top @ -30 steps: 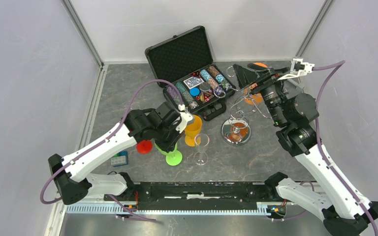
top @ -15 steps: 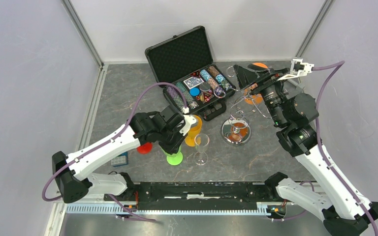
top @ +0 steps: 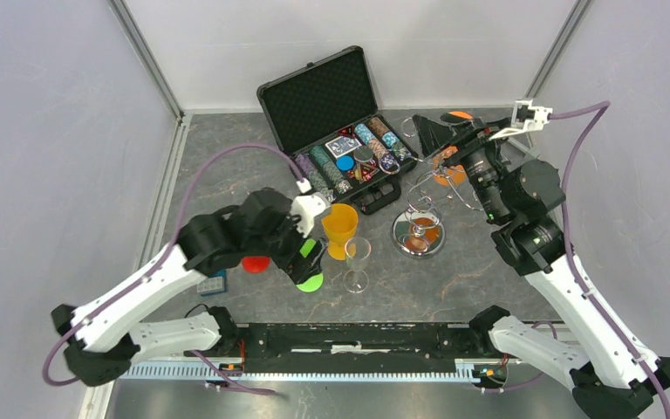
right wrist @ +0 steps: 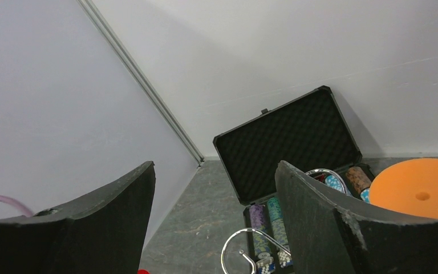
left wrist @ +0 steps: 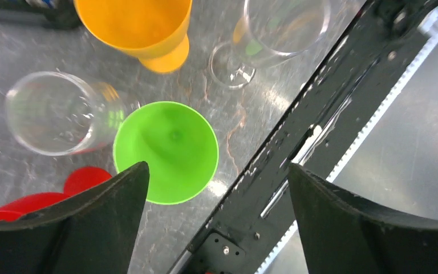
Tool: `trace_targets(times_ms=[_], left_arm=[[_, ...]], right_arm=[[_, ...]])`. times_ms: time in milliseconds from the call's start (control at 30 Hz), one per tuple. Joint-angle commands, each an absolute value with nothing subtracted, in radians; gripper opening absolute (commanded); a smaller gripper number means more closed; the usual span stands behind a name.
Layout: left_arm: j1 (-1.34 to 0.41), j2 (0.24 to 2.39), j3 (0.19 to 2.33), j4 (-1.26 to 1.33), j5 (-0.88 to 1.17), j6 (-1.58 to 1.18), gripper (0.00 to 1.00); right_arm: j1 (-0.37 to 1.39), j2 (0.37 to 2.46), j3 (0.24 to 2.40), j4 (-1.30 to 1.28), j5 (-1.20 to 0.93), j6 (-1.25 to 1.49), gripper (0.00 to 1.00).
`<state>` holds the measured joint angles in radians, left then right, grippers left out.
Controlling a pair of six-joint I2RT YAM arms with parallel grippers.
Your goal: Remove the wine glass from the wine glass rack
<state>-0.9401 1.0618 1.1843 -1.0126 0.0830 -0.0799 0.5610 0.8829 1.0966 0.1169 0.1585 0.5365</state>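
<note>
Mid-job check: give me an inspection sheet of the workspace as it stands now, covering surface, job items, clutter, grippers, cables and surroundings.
Surface: grey marbled table top; no spills seen.
Job's things: wine glass rack upright on its mirrored base; orange glass up among its hooks, apparently not yet taken off.
Clutter: open chip case; green glass, yellow glass, clear glass and red glass grouped by the left arm.
Grippers: left gripper open above the green glass, holding nothing; right gripper open and empty, up by the rack's hooks.
Cables: a purple cable loops from each wrist.
Surroundings: white walls; nothing else seen.
</note>
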Motion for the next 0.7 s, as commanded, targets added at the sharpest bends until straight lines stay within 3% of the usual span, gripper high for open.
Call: trace_targets(times_ms=[0,233,433,500,667], left_arm=[[-0.946,0.918,1.209,-0.854,0.044,-0.034,0.99],[-0.946,0.784,1.133,-0.692,-0.044,-0.041,1.00],[-0.946,0.755,1.111,-0.673,-0.061,-0.037,1.00],[-0.946,0.750,1.105,-0.673,-0.069,-0.037,1.00],[-0.946,0.745,1.094,-0.673,-0.070,-0.031,1.00]], right_arm=[[0.563,0.929,1.244,-0.030,0.207,0.489,0.81],[0.498,1.065,1.502,-0.359,0.353,0.417,0.78],[0.236,1.120,1.531,-0.449,0.151,0.468,0.65],[0.191,1.121,1.507,-0.447,0.115,0.484,0.56],[0.136,1.125,1.456,-0.442,0.031,0.532,0.49]])
